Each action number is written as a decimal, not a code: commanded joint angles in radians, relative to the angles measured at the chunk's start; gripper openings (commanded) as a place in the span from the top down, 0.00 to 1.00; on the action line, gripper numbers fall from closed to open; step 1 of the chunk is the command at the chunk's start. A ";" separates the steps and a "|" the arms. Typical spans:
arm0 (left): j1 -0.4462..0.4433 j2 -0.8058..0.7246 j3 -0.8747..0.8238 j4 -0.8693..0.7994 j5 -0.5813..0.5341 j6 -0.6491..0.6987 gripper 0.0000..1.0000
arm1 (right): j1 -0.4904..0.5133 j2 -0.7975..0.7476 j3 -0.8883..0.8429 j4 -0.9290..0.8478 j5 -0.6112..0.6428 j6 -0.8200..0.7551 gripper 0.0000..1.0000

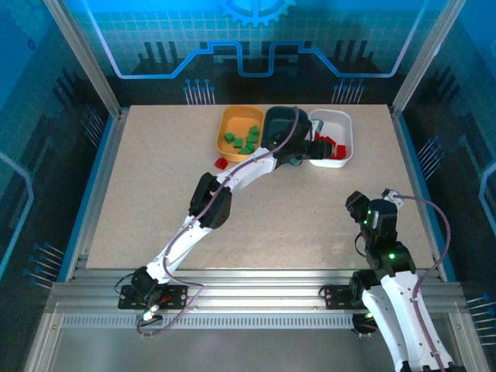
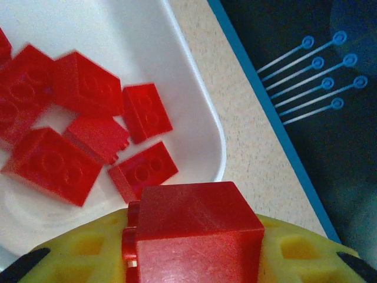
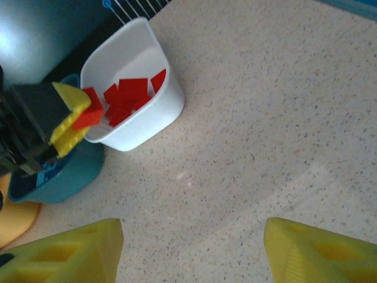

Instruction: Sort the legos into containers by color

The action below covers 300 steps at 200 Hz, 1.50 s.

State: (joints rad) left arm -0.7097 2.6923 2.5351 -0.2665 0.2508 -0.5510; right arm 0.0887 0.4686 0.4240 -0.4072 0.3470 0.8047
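Three bins stand in a row at upper centre of the top view. The orange-yellow bin (image 1: pixel 235 116) holds green bricks (image 1: pixel 246 139). The dark teal bin (image 1: pixel 277 124) is mostly hidden, so its contents are unclear. The white bin (image 1: pixel 335 124) holds red bricks (image 1: pixel 332 147). A loose red brick (image 1: pixel 222 163) lies just below the orange-yellow bin. A gripped red brick (image 2: pixel 194 236) sits pinched in the left gripper (image 3: pixel 82 116) over the white bin's edge.

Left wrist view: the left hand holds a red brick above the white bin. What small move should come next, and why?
Probably open the left hand and let the red brick drop: it seems to hang just inside the white bin, where the other red bricks already lie.
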 commanded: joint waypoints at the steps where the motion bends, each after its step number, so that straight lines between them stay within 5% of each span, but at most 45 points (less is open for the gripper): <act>1: 0.003 0.024 0.036 0.041 -0.045 0.016 0.65 | -0.008 0.021 -0.013 0.022 -0.040 0.012 0.34; 42: 0.004 0.062 0.064 0.056 -0.131 0.034 0.60 | -0.008 0.022 -0.010 0.024 -0.047 0.004 0.34; 90: 0.006 0.069 0.122 0.051 -0.161 0.063 0.19 | -0.008 0.030 -0.007 0.034 -0.059 -0.003 0.33; 123: 0.014 -0.035 0.088 0.037 -0.186 0.094 0.20 | -0.009 0.043 -0.005 0.055 -0.098 -0.017 0.33; 148: 0.024 -0.235 -0.140 0.032 -0.221 0.143 0.22 | -0.009 0.055 -0.008 0.074 -0.115 -0.025 0.33; 185: 0.093 -0.738 -0.902 0.290 -0.323 0.153 0.15 | -0.009 0.084 -0.015 0.113 -0.153 -0.038 0.33; 207: 0.192 -0.900 -1.146 0.154 -0.388 0.108 0.13 | -0.004 0.110 -0.013 0.130 -0.173 -0.044 0.32; 227: 0.294 -0.944 -1.247 -0.031 -0.387 0.071 0.11 | 0.001 0.117 -0.011 0.141 -0.187 -0.049 0.32; 250: 0.336 -0.928 -1.314 -0.051 -0.394 0.215 0.09 | 0.006 0.117 -0.016 0.150 -0.184 -0.054 0.32; 300: 0.354 -0.720 -1.087 -0.245 -0.464 0.465 0.11 | 0.009 0.128 -0.017 0.155 -0.167 -0.067 0.32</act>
State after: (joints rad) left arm -0.3584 1.8969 1.3052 -0.3820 -0.1467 -0.2420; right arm 0.0906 0.5941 0.4183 -0.2745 0.1749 0.7589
